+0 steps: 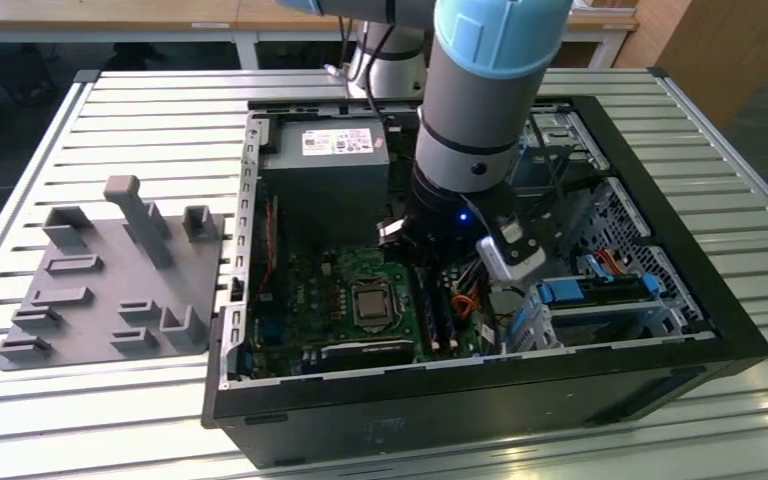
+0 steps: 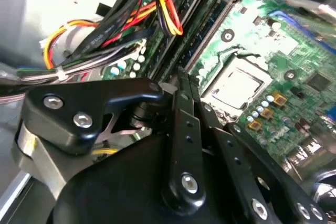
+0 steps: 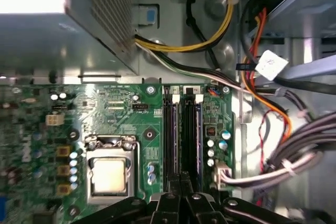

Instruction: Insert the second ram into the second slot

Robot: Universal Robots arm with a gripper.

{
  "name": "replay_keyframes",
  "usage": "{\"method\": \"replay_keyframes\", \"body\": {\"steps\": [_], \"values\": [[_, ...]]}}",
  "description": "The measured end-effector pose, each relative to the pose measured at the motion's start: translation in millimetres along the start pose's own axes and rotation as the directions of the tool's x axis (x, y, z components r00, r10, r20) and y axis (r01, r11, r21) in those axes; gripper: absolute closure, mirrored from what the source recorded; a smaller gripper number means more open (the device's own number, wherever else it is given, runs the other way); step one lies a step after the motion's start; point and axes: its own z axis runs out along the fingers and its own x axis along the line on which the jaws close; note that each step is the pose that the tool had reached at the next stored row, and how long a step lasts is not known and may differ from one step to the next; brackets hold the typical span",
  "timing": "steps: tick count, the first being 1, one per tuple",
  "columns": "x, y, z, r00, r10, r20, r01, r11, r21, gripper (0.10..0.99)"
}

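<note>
Jaws of the gripper (image 3: 181, 179) stand pressed together with only a thin seam between the black fingers, and nothing shows clamped in that seam. In the exterior view the gripper (image 1: 424, 258) is lowered inside the open computer case (image 1: 744, 330), which lies on a slatted metal table (image 1: 117, 110).

Straight out from the fingertips run the long black memory slots (image 3: 171, 135) of the green motherboard (image 3: 126, 114). The second ram (image 3: 198, 140) appears as a narrow blue line seen edge-on, standing upright along the slot just to one side of the jaws, the side toward the grey cable bundle (image 3: 294, 161). Its flat face and its label cannot be made out from this angle, and whether it is fully seated cannot be told. The slot on the other side of the jaws looks dark and bare.

Beyond that bare slot, near the jaws, sits the square CPU socket (image 3: 107, 174) with its pale metal lid. In the second wrist view the gripper (image 2: 185, 80) tapers to a point close above the slots, with the CPU socket (image 2: 231, 85) just beside it. Farther ahead of the fingertips lies the grey power supply (image 3: 52, 40), with yellow and orange wires curving away from it.
</note>
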Motion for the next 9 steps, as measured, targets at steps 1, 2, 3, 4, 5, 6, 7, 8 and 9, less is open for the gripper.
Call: {"method": "replay_keyframes", "body": {"steps": [1,2,3,4,5,6,7,8,9], "values": [[0.0,0.1,-4.0,1.0000,0.000,0.0001,0.000,1.0000,0.000,0.965],[0.0,0.2,-6.0,1.0000,0.000,0.0000,0.000,1.0000,0.000,0.965],[0.1,0.2,-6.8,1.0000,0.000,-0.0001,0.000,1.0000,0.000,0.965],[0.1,0.2,-6.8,1.0000,0.000,0.0000,0.000,1.0000,0.000,0.965],[0.0,0.2,-6.8,1.0000,0.000,0.0000,0.000,1.0000,0.000,0.965],[0.1,0.2,-7.0,1.0000,0.000,-0.0002,0.000,1.0000,0.000,0.965],[0.1,0.2,-7.0,1.0000,0.000,-0.0002,0.000,1.0000,0.000,0.965],[0.1,0.2,-7.0,1.0000,0.000,-0.0002,0.000,1.0000,0.000,0.965],[0.1,0.2,-7.0,1.0000,0.000,-0.0003,0.000,1.0000,0.000,0.965]]}}
